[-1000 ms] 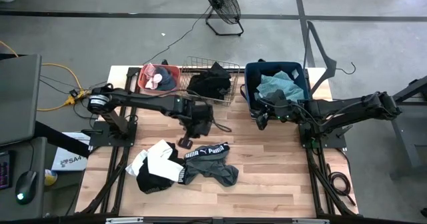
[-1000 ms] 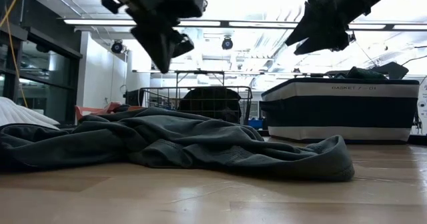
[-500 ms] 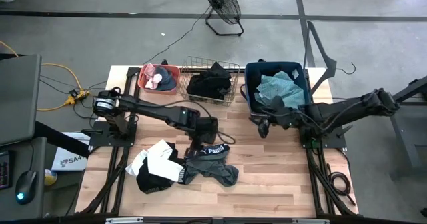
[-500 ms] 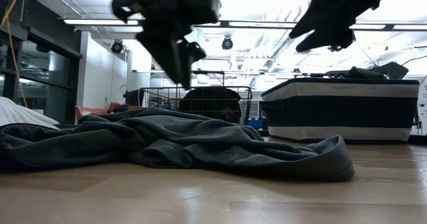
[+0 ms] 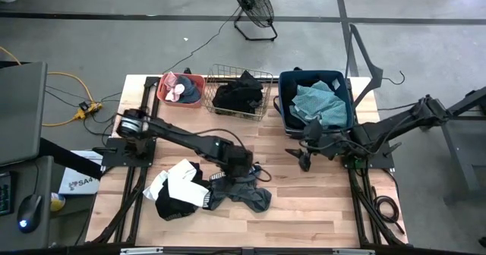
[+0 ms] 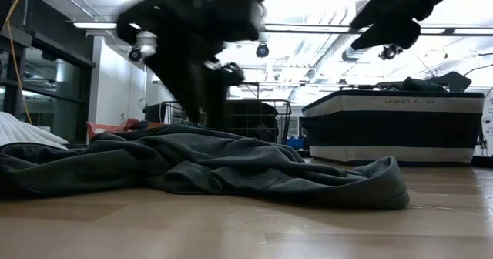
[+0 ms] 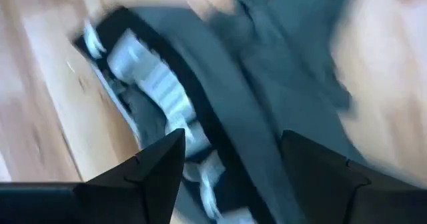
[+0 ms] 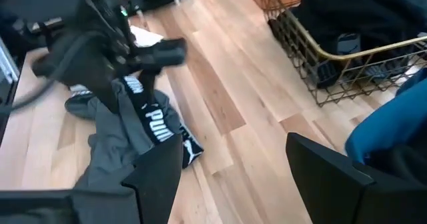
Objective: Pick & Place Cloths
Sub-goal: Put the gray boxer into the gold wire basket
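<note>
A dark grey garment [image 5: 247, 194] with a black lettered waistband [image 7: 167, 97] lies crumpled on the wooden table, next to a white-and-black garment [image 5: 178, 188]. My left gripper [image 5: 241, 168] is low over the grey garment's far edge, open, one finger on each side of the waistband. My right gripper [image 5: 304, 162] hangs open in the air to the right with nothing between its fingers [image 8: 170, 157]. More cloths fill three containers along the far edge. My left gripper points down at the grey garment's waistband [image 7: 200, 137], which runs between its open fingers. Motion blur hides the fingertips, so I cannot tell whether they touch the cloth. The garment lies slack on the table.
Along the far edge stand a coral tub [image 5: 181, 88] with pink and dark blue pieces, a wire basket [image 5: 241, 94] holding black cloth, and a dark blue bin [image 5: 315, 99] holding teal cloth. Bare wood lies between the two grippers and along the near edge.
My left gripper has swung from beside the wire basket toward the table's near edge and down onto the grey garment, opening on the way. My right gripper has drawn back from the blue bin toward the near edge, staying open. The cloths have not moved.
</note>
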{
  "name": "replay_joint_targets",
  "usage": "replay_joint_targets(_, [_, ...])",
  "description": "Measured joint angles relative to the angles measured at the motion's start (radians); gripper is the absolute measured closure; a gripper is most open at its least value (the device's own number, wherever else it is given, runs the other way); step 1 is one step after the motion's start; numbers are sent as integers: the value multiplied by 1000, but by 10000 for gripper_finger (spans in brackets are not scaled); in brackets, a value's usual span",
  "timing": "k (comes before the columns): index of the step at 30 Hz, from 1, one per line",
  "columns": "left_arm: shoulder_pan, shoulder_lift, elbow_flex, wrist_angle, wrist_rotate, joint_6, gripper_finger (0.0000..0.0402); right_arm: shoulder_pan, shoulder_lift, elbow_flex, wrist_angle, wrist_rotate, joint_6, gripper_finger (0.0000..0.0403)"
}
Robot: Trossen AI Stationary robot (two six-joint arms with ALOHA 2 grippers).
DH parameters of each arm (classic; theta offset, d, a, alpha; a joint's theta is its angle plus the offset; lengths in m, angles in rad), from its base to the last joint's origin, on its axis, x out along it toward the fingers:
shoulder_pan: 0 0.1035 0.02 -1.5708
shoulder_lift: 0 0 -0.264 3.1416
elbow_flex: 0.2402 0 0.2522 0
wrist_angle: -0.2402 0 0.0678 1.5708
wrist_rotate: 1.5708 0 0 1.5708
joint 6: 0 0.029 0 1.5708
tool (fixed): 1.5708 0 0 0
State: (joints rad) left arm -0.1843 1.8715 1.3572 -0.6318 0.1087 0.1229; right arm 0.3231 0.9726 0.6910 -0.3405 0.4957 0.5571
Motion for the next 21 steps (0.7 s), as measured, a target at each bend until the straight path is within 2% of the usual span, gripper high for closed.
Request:
replay_joint_targets(10, [1, 86, 2, -10, -64, -26, 158, 59, 0, 0, -18, 4, 18, 144])
replay_joint_targets(13, [1, 103, 5, -16, -58, -24, 170, 69, 0, 0, -24, 18, 25, 144])
replay_joint_targets(17, [1, 113, 4, -21, -49, -24, 216, 78, 0, 0, -24, 34, 27, 144])
replay_joint_targets(21, [0, 114, 4, -23, -36, -17, 296, 77, 0, 0, -23, 34, 34, 144])
